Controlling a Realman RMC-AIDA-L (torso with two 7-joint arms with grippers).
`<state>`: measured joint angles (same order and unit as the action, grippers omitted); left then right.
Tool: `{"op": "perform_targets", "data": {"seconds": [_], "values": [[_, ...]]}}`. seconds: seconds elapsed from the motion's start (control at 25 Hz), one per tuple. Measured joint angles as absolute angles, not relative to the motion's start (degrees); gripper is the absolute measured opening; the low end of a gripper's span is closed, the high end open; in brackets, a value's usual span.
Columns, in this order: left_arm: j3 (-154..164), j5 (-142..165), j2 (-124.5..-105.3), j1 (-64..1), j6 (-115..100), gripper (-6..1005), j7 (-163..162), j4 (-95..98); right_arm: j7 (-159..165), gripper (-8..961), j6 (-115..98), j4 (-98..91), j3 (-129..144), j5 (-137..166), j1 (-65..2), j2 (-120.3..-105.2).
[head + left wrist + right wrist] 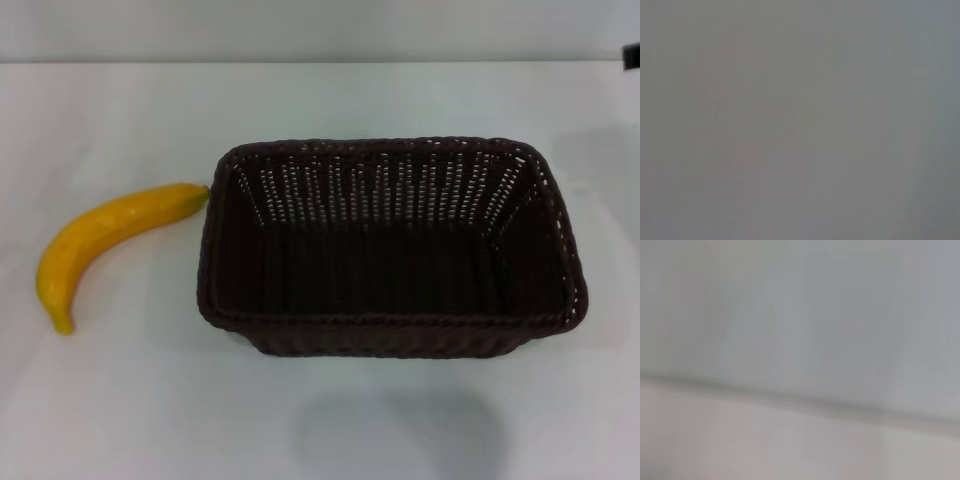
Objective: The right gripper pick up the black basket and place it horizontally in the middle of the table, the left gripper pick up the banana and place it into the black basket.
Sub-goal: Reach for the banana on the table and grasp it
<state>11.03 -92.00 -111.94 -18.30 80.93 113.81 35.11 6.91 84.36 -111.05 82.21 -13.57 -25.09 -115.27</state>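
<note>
The basket (392, 248) is seen lengthwise mid-table (130, 410), the banana (105, 243) just left; neither gripper's fingers are shown.

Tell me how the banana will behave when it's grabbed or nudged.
The banana lies on its side on the table, so it seems unlikely to roll. Its curve suggests a push near one end would probably spin it. The smooth, glossy skin may be slippery, so gripping around the thick middle looks safest.
</note>
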Motion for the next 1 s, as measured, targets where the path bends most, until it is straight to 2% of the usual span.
{"op": "perform_targets", "data": {"seconds": [0.16, 0.36, 0.48, 0.72, 1.0], "values": [[13.2, -81.7, -110.34, -18.9, 81.8, 859, 97.9, 43.5, 0.1, 724, 59.9, -110.9, 86.7, -13.9, -13.6, -115.08], [22.3, -73.6, -108.07, -17.7, 83.4, 859, 79.9, 53.9, -5.6, 722, 32.0, -103.8, 92.8, -13.8, -6.9, -114.87], [25.6, -67.1, -106.85, -18.8, 85.1, 859, 73.0, 58.5, -6.7, 721, 16.3, -96.3, 96.4, -13.8, -5.1, -114.87], [27.2, -52.2, -104.38, -27.3, 87.7, 859, 65.9, 59.6, -7.0, 721, -1.7, -85.1, 98.7, -13.5, -3.6, -114.87], [32.7, -46.2, -105.00, -33.9, 87.3, 859, 69.2, 50.7, -7.0, 722, -9.8, -77.5, 98.8, -13.4, -3.6, -114.87]]}}
